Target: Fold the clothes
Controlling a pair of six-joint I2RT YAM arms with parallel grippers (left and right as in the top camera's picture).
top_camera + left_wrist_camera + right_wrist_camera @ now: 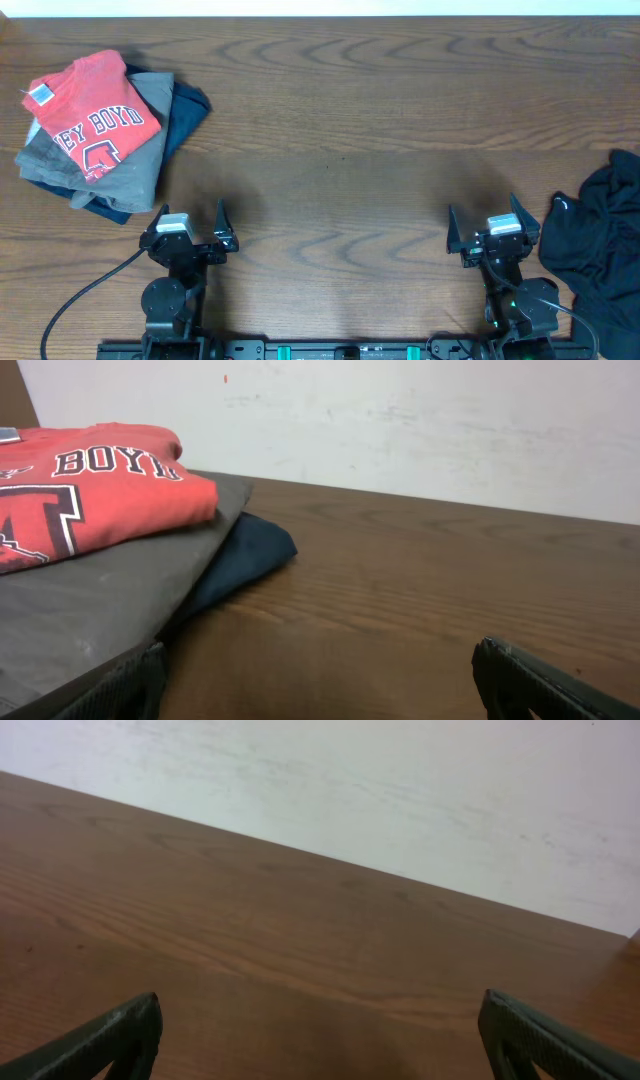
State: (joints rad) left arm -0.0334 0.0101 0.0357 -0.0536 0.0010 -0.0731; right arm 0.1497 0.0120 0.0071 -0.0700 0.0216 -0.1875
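The black T-shirt lies crumpled at the table's right edge in the overhead view, just right of my right gripper. It does not show in either wrist view. My right gripper is open and empty near the front edge, over bare wood. My left gripper is open and empty at the front left, below the stack of folded clothes; in the left wrist view its fingers frame bare table.
A stack of folded garments sits at the back left: a red T-shirt with white lettering on top of a grey one and a navy one. The stack also shows in the left wrist view.
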